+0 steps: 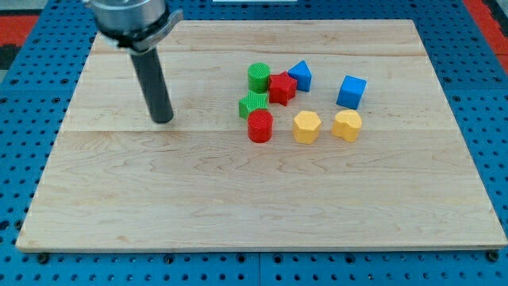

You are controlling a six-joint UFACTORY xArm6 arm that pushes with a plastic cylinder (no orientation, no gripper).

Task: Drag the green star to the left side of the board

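Left of the cluster, my tip (163,119) rests on the board (238,199), bare rod touching no block — well apart from the green star (253,103), judged a staging position only. Star sits centre-board, ridged, low, hemmed by green cylinder (259,76), red star (281,87), red cylinder (259,125) — touching or nearly so

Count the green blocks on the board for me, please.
2. The green cylinder sits at the cluster's upper left, touching the red star. The green star lies just below it, against the red cylinder. None looks hidden.
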